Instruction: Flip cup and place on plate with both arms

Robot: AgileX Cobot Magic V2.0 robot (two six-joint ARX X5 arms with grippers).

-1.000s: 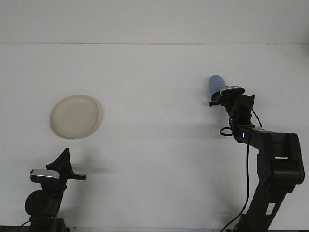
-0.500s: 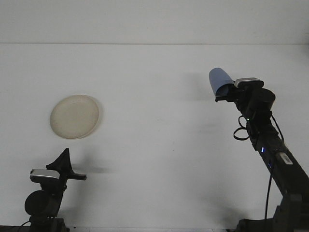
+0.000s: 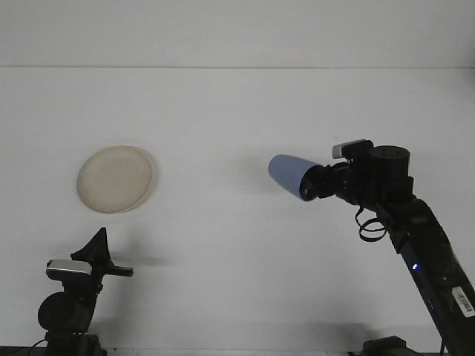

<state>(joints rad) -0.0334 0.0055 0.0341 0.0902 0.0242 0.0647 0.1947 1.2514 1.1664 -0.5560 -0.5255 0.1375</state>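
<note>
The front view looks forward over a plain white table [image 3: 237, 111]. On the right, the right gripper [image 3: 315, 185] holds a blue cup [image 3: 291, 176] clamped at one end, with the cup lying on its side in the air and pointing left toward the middle of the table. A second ago the cup lay on its side in the gripper farther back and to the right; since then the arm has swung it up and inward and begun to turn it upright, so the flip looks partly done. A cream-coloured plate [image 3: 116, 179] lies flat at the left of the table, well apart from the cup. The left gripper [image 3: 100, 252] sits low at the bottom left, below the plate, unmoved, holding nothing; whether its fingers are wide or narrow cannot be told. A handover to it, or a carry to the plate, probably comes next.
</note>
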